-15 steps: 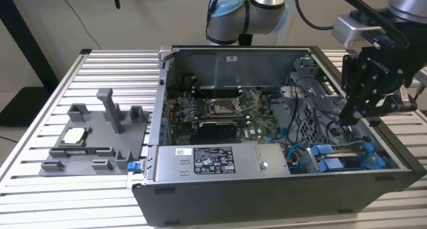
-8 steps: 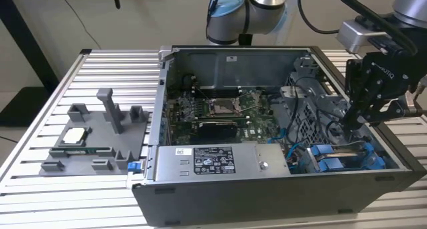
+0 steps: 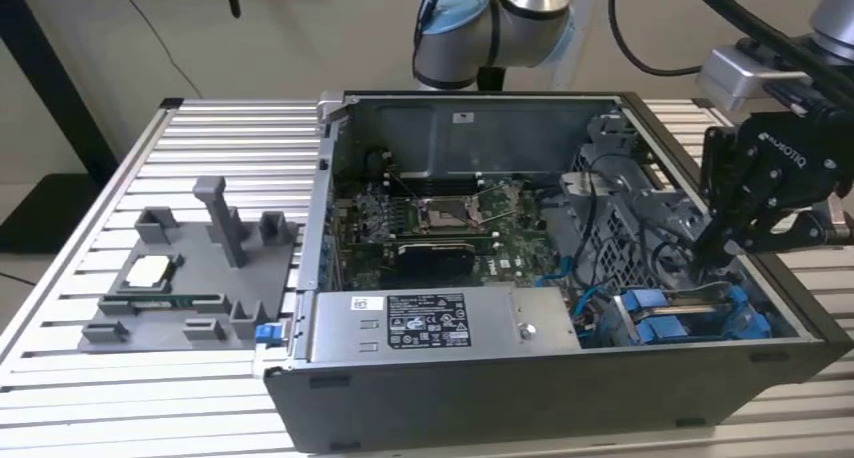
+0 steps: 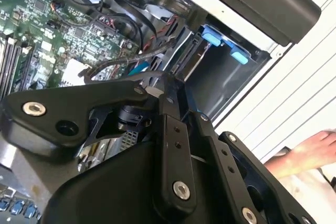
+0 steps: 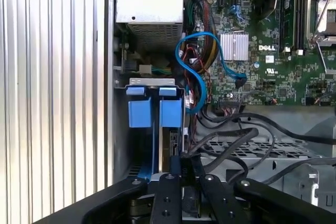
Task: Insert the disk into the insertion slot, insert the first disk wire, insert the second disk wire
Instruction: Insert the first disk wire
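One gripper (image 3: pixel 705 263), partly cut off, at the blue-railed insertion slot (image 3: pixel 674 313).

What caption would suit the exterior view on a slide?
Robot gripper inside an open computer case, at its blue-railed drive bay.

The claw (image 5: pixel 181 163) is covering the near end of the insertion slot (image 5: pixel 152 82) just ahead of it, so whatever is lying beneath it is going unseen. Black cables (image 5: pixel 239 135) beside the claw are passing under its body. Off to the claw's side, outside the case (image 4: pixel 252 3), a person's hand (image 4: pixel 310 153) is being cropped by the frame edge.
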